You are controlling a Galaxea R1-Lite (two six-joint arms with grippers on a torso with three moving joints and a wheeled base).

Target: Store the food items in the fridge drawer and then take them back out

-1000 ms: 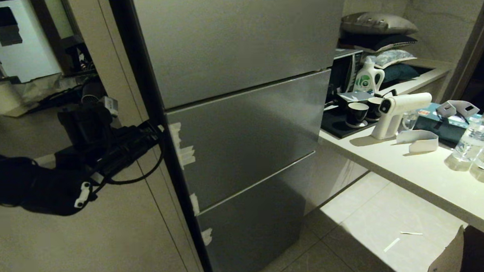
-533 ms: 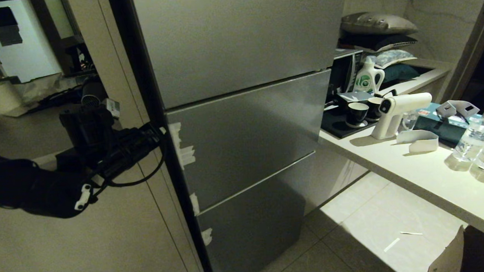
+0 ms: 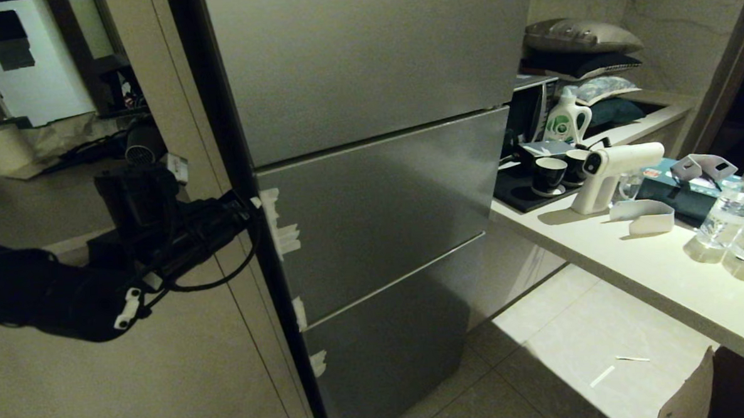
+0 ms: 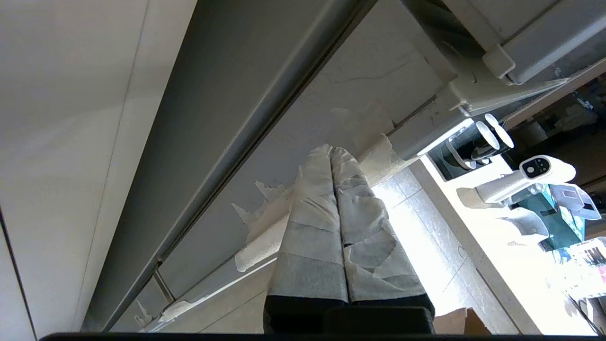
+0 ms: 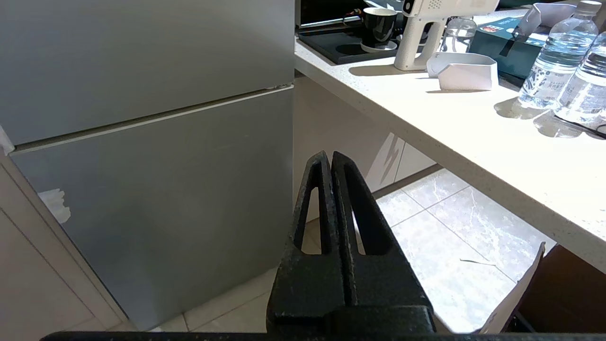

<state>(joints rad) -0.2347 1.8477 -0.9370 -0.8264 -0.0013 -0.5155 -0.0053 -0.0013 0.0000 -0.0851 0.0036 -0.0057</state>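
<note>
Since a second ago the left arm has crept slightly toward the fridge, so the left gripper point(image 3: 246, 209) now sits right at the taped left edge of the middle door panel point(image 3: 384, 202); nothing else has shifted. In the left wrist view its tape-wrapped fingers point(image 4: 326, 189) lie pressed together, their tips against the scraps of whitish tape point(image 4: 265, 222) along the panel's side edge, holding nothing. Whether the tips have entered the seam cannot be told.

All three grey panels of the fridge point(image 3: 366, 65) are flush and closed, so the fridge drawer and the food items are hidden from every view.

The right gripper point(image 5: 330, 158) points level toward the gap between the bottom panel point(image 5: 165, 189) and the counter, its black fingers closed together on nothing, well apart from the fridge front.

To the left of the fridge a beige cabinet wall point(image 3: 165, 369) runs close beside the left arm. To the right, the counter point(image 3: 651, 272) juts out with a white spray gun point(image 3: 615, 167), cups point(image 3: 547, 175) and water bottles point(image 3: 727, 209); between its edge and the fridge lies open tiled floor point(image 3: 572, 345).
</note>
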